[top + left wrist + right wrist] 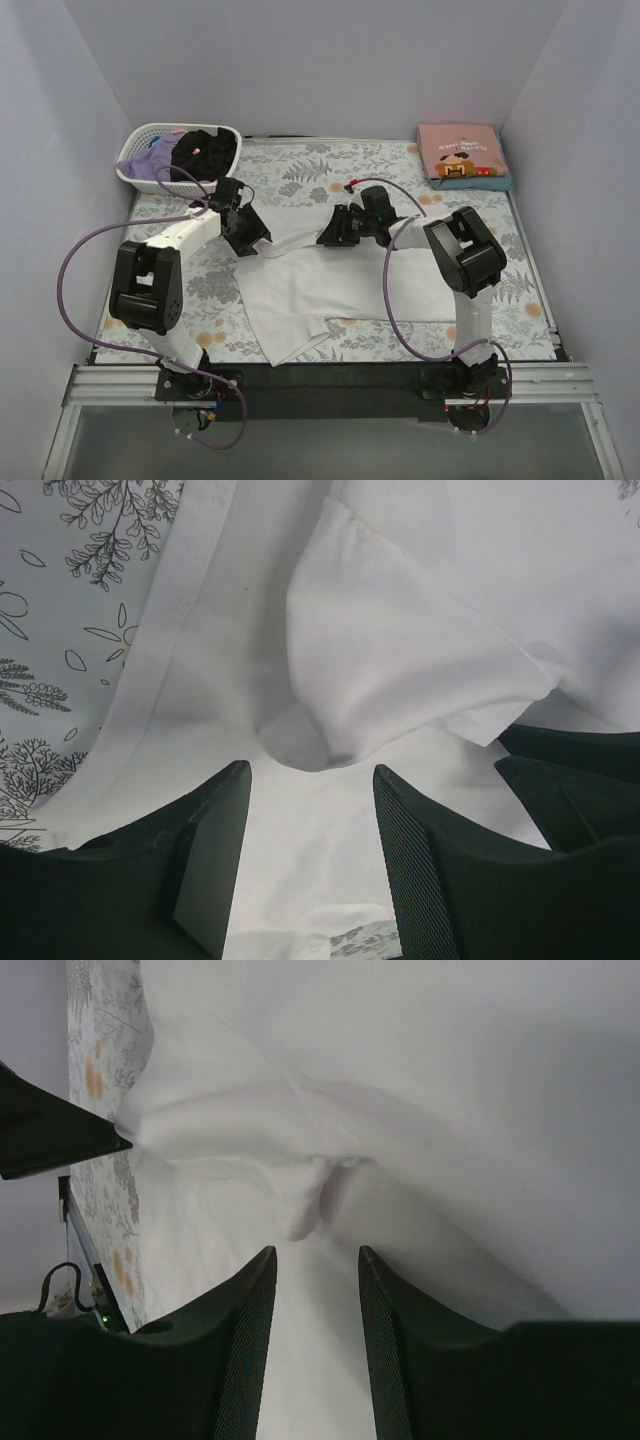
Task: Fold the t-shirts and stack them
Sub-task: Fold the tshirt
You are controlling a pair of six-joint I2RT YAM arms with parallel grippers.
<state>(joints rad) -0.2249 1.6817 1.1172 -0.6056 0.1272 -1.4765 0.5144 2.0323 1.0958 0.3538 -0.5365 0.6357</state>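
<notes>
Left fingers (215,850) apart over white t-shirt (330,285), right fingers (250,1330) likewise

The left arm (185,232) and right arm (470,320) look like twins: smooth white links joined by chunky black joint housings (147,285) with rounded corners. A thin purple cable (70,255) loops loosely off the left arm, and a second purple cable (388,290) trails along the right one. Each arm stands on a black base (195,385) bolted to the dark rail at the near edge of the surface. The left hand (310,780) and right hand (317,1255) are matte black, each with two broad, wedge-shaped fingers (400,880) whose inner faces carry a fine gridded texture.
</notes>
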